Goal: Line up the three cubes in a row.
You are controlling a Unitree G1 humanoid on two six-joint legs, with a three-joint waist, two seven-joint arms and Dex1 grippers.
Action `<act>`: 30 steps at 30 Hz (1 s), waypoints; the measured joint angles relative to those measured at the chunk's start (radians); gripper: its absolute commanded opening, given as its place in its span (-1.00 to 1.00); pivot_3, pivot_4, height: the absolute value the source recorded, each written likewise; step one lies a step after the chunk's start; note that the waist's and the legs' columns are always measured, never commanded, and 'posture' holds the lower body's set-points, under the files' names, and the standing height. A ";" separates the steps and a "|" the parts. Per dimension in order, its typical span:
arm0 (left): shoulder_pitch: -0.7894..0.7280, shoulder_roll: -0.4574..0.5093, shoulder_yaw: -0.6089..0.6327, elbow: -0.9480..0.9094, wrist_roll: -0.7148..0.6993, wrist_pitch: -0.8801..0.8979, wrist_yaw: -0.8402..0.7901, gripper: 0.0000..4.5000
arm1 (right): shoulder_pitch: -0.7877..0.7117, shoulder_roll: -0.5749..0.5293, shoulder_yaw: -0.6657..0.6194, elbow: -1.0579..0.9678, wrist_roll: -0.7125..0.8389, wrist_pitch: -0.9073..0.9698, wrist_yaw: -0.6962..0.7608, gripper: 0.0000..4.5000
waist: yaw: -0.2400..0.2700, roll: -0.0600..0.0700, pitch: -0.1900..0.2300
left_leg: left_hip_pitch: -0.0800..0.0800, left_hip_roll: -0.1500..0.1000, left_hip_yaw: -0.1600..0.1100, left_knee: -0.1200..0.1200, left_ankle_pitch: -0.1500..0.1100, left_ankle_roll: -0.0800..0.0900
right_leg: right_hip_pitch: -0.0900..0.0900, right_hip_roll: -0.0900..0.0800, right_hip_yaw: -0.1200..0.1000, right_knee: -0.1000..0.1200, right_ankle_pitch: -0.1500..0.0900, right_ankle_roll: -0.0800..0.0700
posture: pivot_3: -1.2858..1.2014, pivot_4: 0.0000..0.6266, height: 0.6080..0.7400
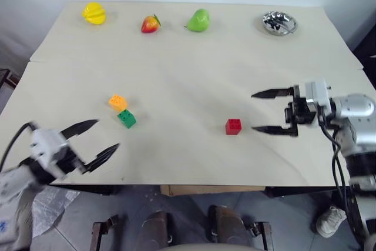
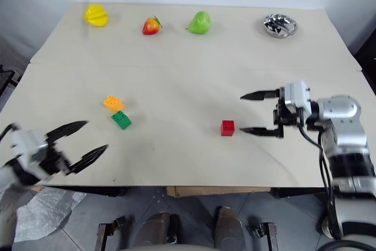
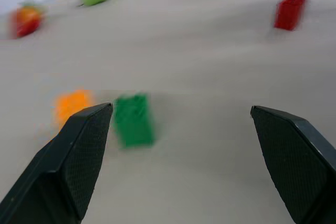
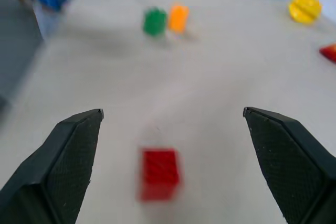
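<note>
At the left edge of the table (image 1: 176,74) the left gripper (image 1: 98,140) is held with its jaws wide apart and nothing between them. Just ahead of it the orange cube (image 1: 118,101) and the green cube (image 1: 126,119) lie corner to corner, close together; whether they touch cannot be told. Well apart from them, towards the right, the red cube (image 1: 233,126) sits alone on the table. Just beside it the right gripper (image 1: 264,110) is seen, jaws spread and empty, pointing leftward across the table.

The row looks unfinished: the pair slants, and the red cube is set far off. The red cube is best taken squarely across two flat faces and set down in the line that the pair already gives, near the green one. The pair should not be nudged on the approach.

Along the far edge a yellow fruit (image 1: 94,13), a strawberry (image 1: 150,24), a pear (image 1: 198,20) and a metal dish (image 1: 279,23) are ranged. The cubes are blurred in both wrist views, so studs and exact headings are hard to make out.
</note>
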 measured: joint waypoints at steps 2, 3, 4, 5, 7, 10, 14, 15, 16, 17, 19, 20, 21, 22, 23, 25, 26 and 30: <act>0.051 -0.021 0.065 0.061 -0.003 -0.001 0.023 1.00 | 0.086 0.036 -0.026 -0.103 0.039 0.053 -0.045 0.99 | 0.002 0.000 0.000 | 0.000 0.000 0.000 0.000 0.000 0.000 | 0.000 0.000 0.000 0.001 0.000 0.000 | 0.03 -0.52 1.00; 0.063 -0.022 0.089 0.100 -0.003 -0.006 0.027 1.00 | 0.127 0.050 -0.030 -0.156 0.060 0.091 -0.076 0.99 | 0.002 0.000 0.000 | 0.000 0.000 0.000 0.000 0.000 0.000 | 0.000 0.000 0.000 0.001 0.000 0.000 | 0.03 -0.52 1.00; 0.078 -0.022 0.108 0.139 -0.001 -0.018 0.027 1.00 | 0.166 0.057 -0.036 -0.199 0.070 0.112 -0.097 0.99 | 0.005 0.000 0.000 | 0.000 0.000 0.000 0.000 0.000 0.000 | 0.000 -0.001 0.000 0.001 0.000 0.000 | 0.03 -0.52 1.00; 0.094 -0.021 0.126 0.176 0.000 -0.027 0.024 1.00 | 0.194 0.061 -0.042 -0.223 0.070 0.116 -0.107 0.99 | 0.008 0.000 0.000 | 0.000 -0.001 0.000 0.000 -0.001 0.001 | -0.001 -0.001 0.001 0.000 0.000 0.000 | 0.03 -0.52 1.00; 0.130 -0.015 0.156 0.262 0.002 -0.039 0.007 1.00 | 0.260 0.061 -0.085 -0.236 0.055 0.090 -0.122 0.99 | 0.017 -0.001 0.000 | 0.000 -0.001 0.002 0.000 -0.003 0.002 | -0.001 -0.002 0.001 -0.001 0.000 0.000 | 0.03 -0.52 1.00; 0.138 0.002 0.166 0.327 0.002 -0.050 -0.017 1.00 | 0.312 0.054 -0.148 -0.214 0.020 0.043 -0.122 0.99 | 0.030 -0.002 -0.001 | 0.000 -0.001 0.002 0.000 -0.004 0.002 | -0.002 -0.002 0.002 -0.003 0.000 0.000 | 0.03 -0.52 1.00; 0.089 0.031 0.134 0.252 -0.018 -0.020 -0.026 1.00 | 0.339 0.038 -0.190 -0.194 -0.006 0.010 -0.114 0.99 | 0.035 -0.002 -0.001 | 0.001 -0.001 0.002 0.000 -0.005 0.001 | -0.002 -0.003 0.003 -0.004 0.001 -0.001 | 0.03 -0.52 1.00; 0.067 0.034 0.103 0.214 -0.019 -0.010 -0.025 1.00 | 0.343 0.038 -0.192 -0.197 -0.006 0.013 -0.115 0.99 | 0.033 -0.002 -0.001 | 0.001 -0.001 0.002 0.000 -0.005 0.001 | -0.002 -0.003 0.003 -0.004 0.001 -0.001 | 0.03 -0.52 1.00; 0.045 0.036 0.065 0.180 -0.018 -0.001 -0.024 1.00 | 0.349 0.038 -0.194 -0.204 -0.005 0.020 -0.116 0.99 | 0.032 -0.002 -0.001 | 0.001 -0.001 0.002 0.000 -0.005 0.001 | -0.001 -0.003 0.003 -0.003 0.001 -0.001 | 0.03 -0.52 1.00; 0.022 0.037 0.031 0.154 -0.018 0.008 -0.021 1.00 | 0.355 0.038 -0.196 -0.212 -0.005 0.028 -0.118 0.99 | 0.029 -0.002 -0.001 | 0.001 -0.001 0.002 0.000 -0.005 0.001 | -0.001 -0.002 0.003 -0.001 0.001 -0.001 | 0.03 -0.52 1.00; -0.041 0.041 -0.056 0.106 -0.006 0.044 -0.001 1.00 | 0.380 0.038 -0.205 -0.237 -0.004 0.036 -0.125 0.99 | 0.027 -0.002 -0.001 | 0.001 -0.001 0.002 0.000 -0.005 0.001 | -0.001 -0.001 0.003 0.000 0.001 -0.001 | 0.03 -0.52 1.00; -0.080 0.041 -0.100 0.092 0.000 0.062 0.010 1.00 | 0.388 0.038 -0.207 -0.251 -0.004 0.042 -0.129 0.99 | 0.026 -0.002 -0.001 | 0.001 -0.001 0.003 0.000 -0.004 0.001 | -0.001 -0.001 0.003 0.001 0.001 -0.001 | 0.03 -0.52 1.00; -0.127 0.041 -0.144 0.090 0.010 0.082 0.030 1.00 | 0.402 0.038 -0.210 -0.269 -0.004 0.051 -0.135 0.99 | 0.026 -0.002 -0.001 | 0.001 -0.001 0.003 0.000 -0.004 0.001 | -0.001 0.000 0.003 0.001 0.001 -0.001 | 0.03 -0.52 1.00; -0.164 0.040 -0.179 0.090 0.024 0.099 0.052 1.00 | 0.409 0.038 -0.209 -0.285 -0.004 0.057 -0.140 0.99 | 0.026 -0.002 -0.001 | 0.001 -0.001 0.003 0.000 -0.004 0.002 | -0.001 0.000 0.003 0.001 0.001 -0.001 | 0.03 -0.52 1.00; -0.191 0.040 -0.203 0.095 0.039 0.109 0.069 1.00 | 0.418 0.038 -0.212 -0.298 -0.002 0.068 -0.147 0.99 | 0.024 -0.002 -0.001 | 0.002 -0.001 0.005 0.000 -0.004 0.002 | -0.001 0.000 0.003 0.001 0.001 -0.001 | 0.03 -0.52 1.00; -0.268 0.032 -0.251 0.132 0.078 0.117 0.110 1.00 | 0.443 0.038 -0.216 -0.331 0.005 0.105 -0.164 0.99 | 0.025 -0.002 -0.001 | 0.002 -0.001 0.005 0.000 -0.004 0.002 | -0.001 0.001 0.003 0.001 0.001 -0.001 | 0.03 -0.52 1.00; -0.323 0.015 -0.275 0.170 0.094 0.120 0.132 1.00 | 0.453 0.038 -0.215 -0.353 0.009 0.127 -0.176 0.99 | 0.026 -0.002 -0.001 | 0.002 -0.001 0.006 0.001 -0.003 0.002 | -0.001 0.001 0.003 0.002 0.001 -0.001 | 0.03 -0.52 1.00; -0.419 -0.005 -0.366 0.264 0.138 0.130 0.149 1.00 | 0.459 0.043 -0.204 -0.424 0.016 0.167 -0.212 0.99 | 0.026 -0.002 -0.001 | 0.002 -0.001 0.006 0.001 -0.003 0.003 | -0.001 0.001 0.004 0.001 0.001 -0.001 | 0.03 -0.52 1.00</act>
